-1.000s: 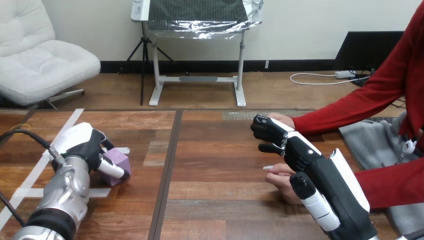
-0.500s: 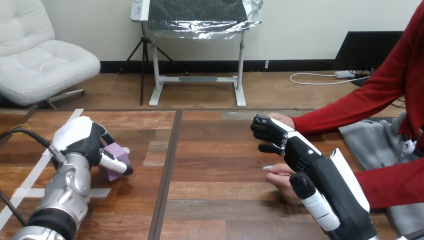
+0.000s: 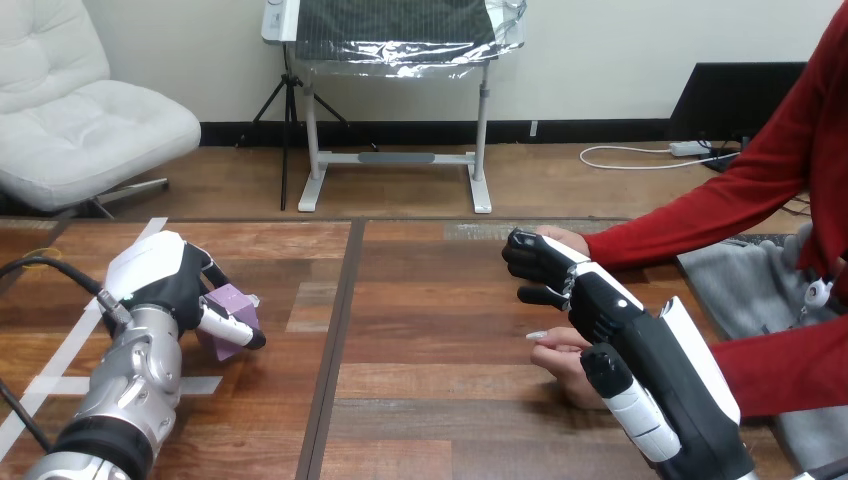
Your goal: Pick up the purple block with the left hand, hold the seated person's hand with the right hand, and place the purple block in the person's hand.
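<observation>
The purple block (image 3: 231, 303) sits in my left hand (image 3: 160, 282) at the table's left, pinched between curled fingers and thumb, just above the wood. My right hand (image 3: 588, 296) reaches across the table's right half. Its black fingers (image 3: 524, 256) are stretched out in front of the person's hand (image 3: 568, 238), which comes in from a red sleeve and is mostly hidden behind them. The person's other hand (image 3: 558, 352) lies on the table, partly under my right forearm.
White tape strips (image 3: 58, 384) mark the table (image 3: 430, 400) by my left arm. A dark seam (image 3: 336, 340) splits the tabletop down the middle. A grey cloth (image 3: 742, 282) lies at the right edge beside the person.
My left hand has lifted the purple block a little and drawn it slightly to the left. My right hand and both of the person's hands have stayed where they were.
</observation>
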Controlling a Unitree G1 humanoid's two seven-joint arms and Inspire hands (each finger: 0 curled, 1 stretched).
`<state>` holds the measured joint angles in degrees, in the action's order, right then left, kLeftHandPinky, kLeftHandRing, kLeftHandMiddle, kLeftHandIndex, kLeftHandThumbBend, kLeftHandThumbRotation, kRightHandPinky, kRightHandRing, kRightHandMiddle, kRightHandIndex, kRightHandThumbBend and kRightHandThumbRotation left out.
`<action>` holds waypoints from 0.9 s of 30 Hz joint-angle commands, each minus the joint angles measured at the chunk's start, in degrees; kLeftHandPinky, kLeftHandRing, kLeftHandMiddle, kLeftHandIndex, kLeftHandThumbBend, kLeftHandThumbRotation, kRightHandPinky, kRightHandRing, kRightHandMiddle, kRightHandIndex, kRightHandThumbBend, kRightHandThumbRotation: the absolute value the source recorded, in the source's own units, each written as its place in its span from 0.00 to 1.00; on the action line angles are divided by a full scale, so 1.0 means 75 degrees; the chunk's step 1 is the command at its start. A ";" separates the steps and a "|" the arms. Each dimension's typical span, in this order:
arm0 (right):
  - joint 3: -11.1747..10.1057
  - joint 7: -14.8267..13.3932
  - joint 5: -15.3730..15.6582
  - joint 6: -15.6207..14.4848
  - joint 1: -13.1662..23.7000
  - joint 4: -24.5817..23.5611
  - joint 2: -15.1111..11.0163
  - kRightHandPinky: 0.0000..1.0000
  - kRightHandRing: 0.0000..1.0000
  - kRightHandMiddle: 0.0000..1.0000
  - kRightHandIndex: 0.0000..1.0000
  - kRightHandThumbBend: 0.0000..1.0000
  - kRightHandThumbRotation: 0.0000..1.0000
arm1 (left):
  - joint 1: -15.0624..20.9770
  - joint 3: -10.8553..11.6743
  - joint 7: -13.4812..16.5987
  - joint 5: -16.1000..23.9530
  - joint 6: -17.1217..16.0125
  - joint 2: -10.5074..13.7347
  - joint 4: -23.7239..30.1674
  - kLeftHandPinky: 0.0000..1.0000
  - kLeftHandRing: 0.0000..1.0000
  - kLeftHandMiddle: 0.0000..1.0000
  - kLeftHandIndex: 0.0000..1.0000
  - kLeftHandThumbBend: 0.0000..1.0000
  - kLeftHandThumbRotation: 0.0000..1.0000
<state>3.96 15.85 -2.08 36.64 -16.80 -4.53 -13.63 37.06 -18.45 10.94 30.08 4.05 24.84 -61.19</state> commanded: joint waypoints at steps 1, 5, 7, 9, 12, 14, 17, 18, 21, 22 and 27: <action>-0.0097 -0.0033 -0.0081 0.0033 0.0349 -0.0393 0.0023 0.82 0.87 0.87 0.87 0.83 1.00 | 0.0456 0.0008 0.0187 0.0125 0.0015 0.0134 0.0199 0.29 0.38 0.45 0.46 0.75 0.00; -0.0102 -0.0051 -0.0051 0.0018 0.0358 -0.0383 0.0030 0.82 0.87 0.87 0.87 0.83 1.00 | 0.0450 0.0029 0.0152 0.0110 0.0041 0.0141 0.0255 0.30 0.39 0.46 0.46 0.75 0.00; -0.0110 -0.0062 -0.0027 0.0030 0.0368 -0.0363 0.0032 0.82 0.87 0.87 0.87 0.84 1.00 | 0.0440 0.0046 0.0157 0.0093 0.0034 0.0142 0.0282 0.31 0.39 0.46 0.46 0.75 0.00; -0.0128 -0.0079 0.0020 0.0047 0.0386 -0.0337 0.0025 0.82 0.87 0.87 0.87 0.84 1.00 | 0.0417 0.0068 0.0165 0.0072 0.0014 0.0149 0.0344 0.31 0.39 0.47 0.46 0.75 0.00; -0.0150 -0.0088 0.0058 0.0039 0.0428 -0.0302 0.0009 0.82 0.87 0.87 0.87 0.84 1.00 | 0.0377 0.0106 0.0191 0.0042 -0.0027 0.0160 0.0448 0.32 0.40 0.47 0.46 0.75 0.00; -0.0169 -0.0072 0.0054 0.0035 0.0483 -0.0249 -0.0017 0.82 0.87 0.87 0.87 0.85 1.00 | 0.0341 0.0143 0.0205 0.0010 -0.0060 0.0167 0.0550 0.32 0.40 0.47 0.46 0.76 0.00; -0.0224 -0.0055 0.0091 0.0056 0.0587 -0.0144 -0.0085 0.82 0.87 0.87 0.87 0.86 1.00 | 0.0245 0.0222 0.0226 -0.0056 -0.0134 0.0185 0.0800 0.32 0.40 0.47 0.47 0.76 0.00; -0.0251 -0.0062 0.0132 0.0068 0.0623 -0.0112 -0.0114 0.81 0.87 0.87 0.87 0.87 1.00 | 0.0200 0.0254 0.0236 -0.0079 -0.0167 0.0192 0.0912 0.32 0.39 0.46 0.47 0.76 0.00; -0.0357 -0.0088 0.0241 0.0098 0.0790 0.0059 -0.0208 0.81 0.87 0.87 0.87 0.88 1.00 | 0.0056 0.0386 0.0290 -0.0163 -0.0271 0.0189 0.1226 0.31 0.38 0.45 0.46 0.77 0.00; -0.0381 -0.0092 0.0263 0.0103 0.0828 0.0098 -0.0225 0.80 0.87 0.87 0.87 0.89 1.00 | 0.0022 0.0421 0.0298 -0.0177 -0.0286 0.0186 0.1298 0.30 0.37 0.44 0.46 0.77 0.00; -0.0671 -0.0167 0.0455 0.0174 0.1341 0.0605 -0.0460 0.80 0.87 0.87 0.86 0.90 1.00 | -0.0458 0.0806 0.0295 -0.0485 -0.0461 0.0150 0.2389 0.27 0.33 0.40 0.45 0.77 0.00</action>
<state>2.72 15.83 0.31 36.66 -14.78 -3.10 -14.56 34.33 -15.55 11.41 28.29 3.27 24.84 -53.94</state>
